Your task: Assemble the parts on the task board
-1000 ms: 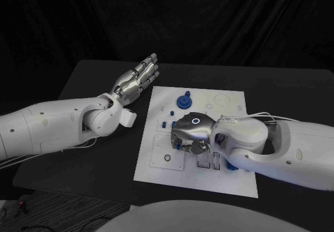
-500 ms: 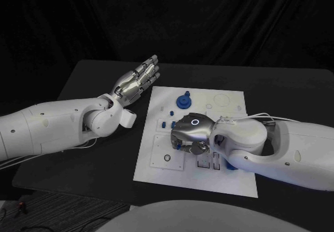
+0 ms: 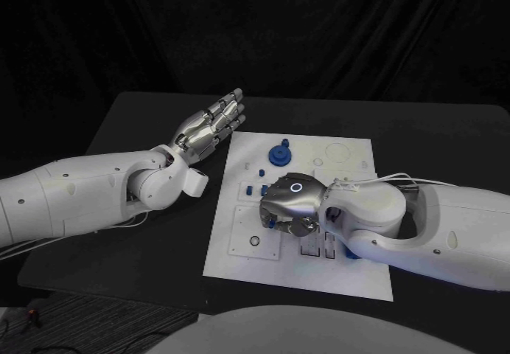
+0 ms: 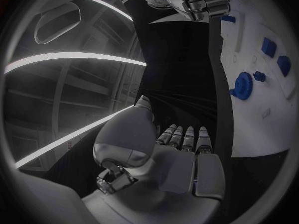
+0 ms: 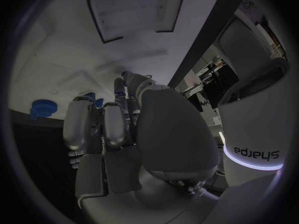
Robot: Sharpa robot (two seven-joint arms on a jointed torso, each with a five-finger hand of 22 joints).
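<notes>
Blue gear [image 3: 279,154] sitting seated upper-centre on board [image 3: 356,276]; small parts [image 3: 264,190] remaining loose. Right hand [image 3: 289,214] curling over board centre, grasp unclear; left hand [image 3: 209,122] hovering spread.

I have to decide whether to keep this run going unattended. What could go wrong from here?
1. The right hand hangs low over the task board, fingers curled among small blue parts; it may knock loose ones aside.
2. It hides its own work area from the head view, so a misplacement could go unnoticed.
3. The left hand, open beside the board, could sweep the blue gear if it swings in.
</notes>
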